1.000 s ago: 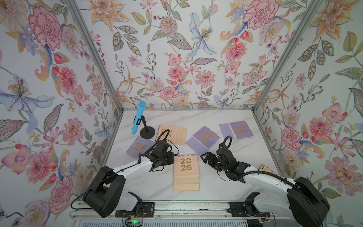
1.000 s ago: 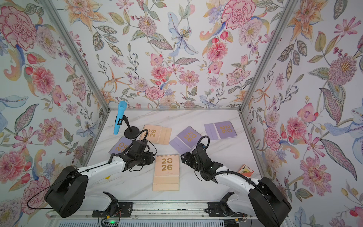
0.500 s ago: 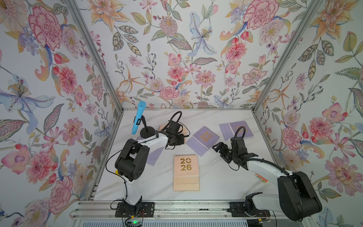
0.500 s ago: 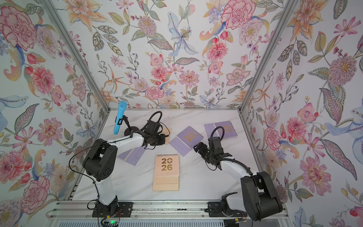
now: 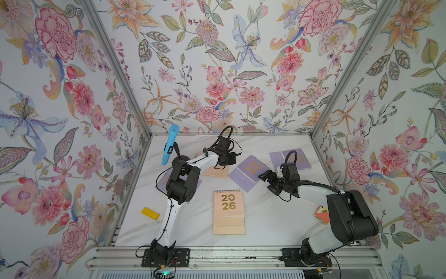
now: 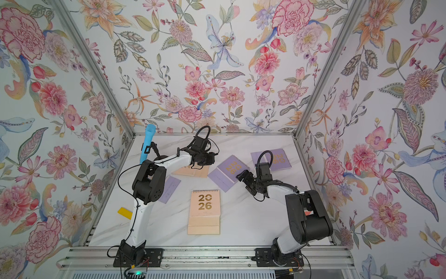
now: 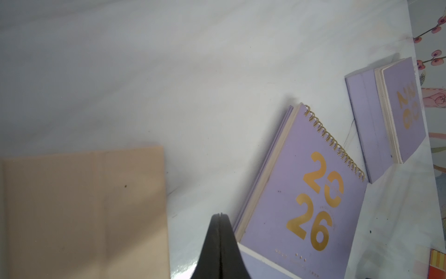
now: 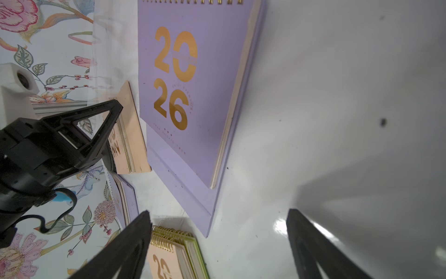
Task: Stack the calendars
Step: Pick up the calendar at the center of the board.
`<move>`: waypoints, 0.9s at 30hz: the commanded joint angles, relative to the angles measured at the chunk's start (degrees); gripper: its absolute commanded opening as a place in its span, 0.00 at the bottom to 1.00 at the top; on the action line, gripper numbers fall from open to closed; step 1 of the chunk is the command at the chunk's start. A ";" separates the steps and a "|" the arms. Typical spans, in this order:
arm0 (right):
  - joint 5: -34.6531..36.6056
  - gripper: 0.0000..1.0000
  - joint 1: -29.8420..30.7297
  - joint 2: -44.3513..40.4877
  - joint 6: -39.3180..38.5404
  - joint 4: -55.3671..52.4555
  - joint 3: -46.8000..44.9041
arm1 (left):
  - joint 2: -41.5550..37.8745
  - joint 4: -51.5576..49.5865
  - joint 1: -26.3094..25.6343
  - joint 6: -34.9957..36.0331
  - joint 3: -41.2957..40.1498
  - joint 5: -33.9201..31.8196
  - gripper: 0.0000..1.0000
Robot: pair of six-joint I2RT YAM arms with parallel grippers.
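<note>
Right, status. The right gripper [image 5: 268, 182] has its jaws wide apart with nothing in them, low over the counter [image 5: 265, 224]. The middle lilac calendar [image 5: 249, 171] lies flat and skewed just ahead of it, flap end nearest the fingertips and spiral on the far side. The left gripper [image 7: 219, 216] is pressed together and empty. Its tip sits just beside that same calendar's corner, and a loose peach calendar [image 7: 84, 212] lies on its other side.

The stack [image 5: 228, 210] sits near the right gripper on the side towards the left arm. It looks like a peach cover over a yellow-green calendar [image 8: 199, 256]. The far lilac calendar [image 5: 293, 158] lies beyond the right gripper, and another lilac one [image 6: 171, 188] is under the left arm's elbow.

Risks as I read it:
- Both grippers are crowding one calendar, so a careless move could knock them together.
- The calendar is flat on a slick counter. The fingers may just shove it, or scrape the surface, instead of getting under an edge.
- Grabbing only the flap or the cover lets the pages swing open, and it would then land crooked on the stack.
- A sideways push could drive it into the stack and shift it.
</note>
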 commanded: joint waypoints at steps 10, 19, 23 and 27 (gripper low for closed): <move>-1.51 0.88 -0.37 7.87 7.36 7.37 2.82 | 6.67 -2.16 0.41 -0.05 5.17 5.36 0.00; -6.07 0.86 -0.15 14.55 12.31 24.12 4.07 | 6.37 1.84 -0.30 -2.29 0.67 8.36 0.00; -9.08 0.83 -0.09 15.60 14.25 34.10 5.25 | 6.05 3.24 -0.30 -3.16 -0.56 9.34 0.00; -10.76 0.76 -0.02 15.52 14.86 39.41 6.23 | 5.73 3.53 -0.23 -3.27 -0.65 9.53 0.00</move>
